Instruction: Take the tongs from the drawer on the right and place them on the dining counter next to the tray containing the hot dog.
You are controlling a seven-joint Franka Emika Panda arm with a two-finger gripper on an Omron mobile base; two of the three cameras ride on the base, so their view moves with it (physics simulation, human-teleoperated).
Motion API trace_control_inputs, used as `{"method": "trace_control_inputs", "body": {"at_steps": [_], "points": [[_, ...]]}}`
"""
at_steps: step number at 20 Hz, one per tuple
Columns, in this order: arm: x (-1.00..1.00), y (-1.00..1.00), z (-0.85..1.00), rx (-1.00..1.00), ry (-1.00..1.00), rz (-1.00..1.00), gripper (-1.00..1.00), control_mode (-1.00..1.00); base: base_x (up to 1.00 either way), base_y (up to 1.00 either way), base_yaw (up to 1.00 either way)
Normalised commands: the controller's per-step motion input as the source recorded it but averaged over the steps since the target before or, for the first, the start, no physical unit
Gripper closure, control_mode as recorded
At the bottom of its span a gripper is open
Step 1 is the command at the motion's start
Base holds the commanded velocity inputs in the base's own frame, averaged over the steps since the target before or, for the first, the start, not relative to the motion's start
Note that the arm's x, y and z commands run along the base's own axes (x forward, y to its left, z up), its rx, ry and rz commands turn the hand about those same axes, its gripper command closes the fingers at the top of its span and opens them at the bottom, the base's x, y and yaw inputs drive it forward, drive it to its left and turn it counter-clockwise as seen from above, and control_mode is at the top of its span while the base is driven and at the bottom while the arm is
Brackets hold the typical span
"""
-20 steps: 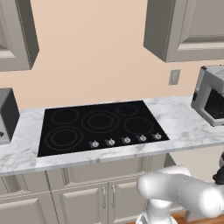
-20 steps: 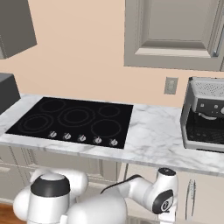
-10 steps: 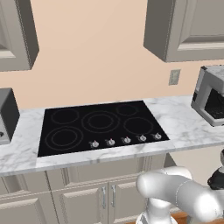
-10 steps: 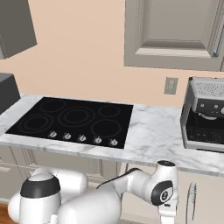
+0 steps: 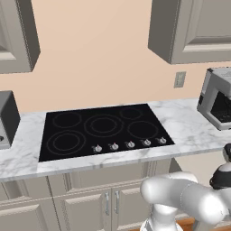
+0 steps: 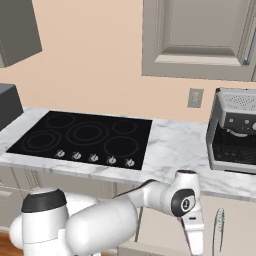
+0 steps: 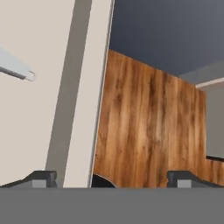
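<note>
The tongs (image 6: 218, 231) are slim silver metal and lie lengthwise in the open drawer (image 6: 239, 227), low on the right under the counter edge. My arm reaches down there, and its hand (image 6: 195, 235) hangs just left of the tongs. In the hand view, one rounded silver end of the tongs (image 7: 16, 68) lies on the drawer's light beige inside (image 7: 30, 122). My gripper (image 7: 111, 178) is open with nothing between its dark fingertips (image 7: 43, 176), and it hovers over the drawer's front wall. The dining counter, tray and hot dog are out of view.
A black cooktop (image 5: 103, 128) is set in the marble top (image 6: 175, 145) ahead. A coffee machine (image 6: 232, 132) stands on the right and a grey toaster (image 5: 6, 117) on the left. Cabinet doors with bar handles (image 5: 110, 203) are below, and the wooden floor (image 7: 148, 131) lies beside the drawer.
In the right base view the arm's wrist has moved up and a little left, and the tongs still show beside the hand. The gripper has stayed open.
</note>
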Motion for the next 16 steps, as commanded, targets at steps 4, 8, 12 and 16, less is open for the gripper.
{"method": "trace_control_inputs", "body": {"at_steps": [4, 8, 12, 16], "points": [[0.0, 0.0, 0.03, 0.12, 0.05, 0.11, -1.0, -1.0, 0.0, 0.0, 0.0], [0.0, -0.01, 0.2, 0.13, 0.0, 0.21, -1.0, -1.0, 0.0, 0.0, 0.0], [0.0, -0.04, 0.28, 0.14, 0.0, 0.19, -1.0, -1.0, 0.0, 0.0, 0.0], [0.0, 0.0, 0.15, 0.06, -0.01, 0.18, -1.0, -1.0, 0.0, 0.0, 0.0]]}}
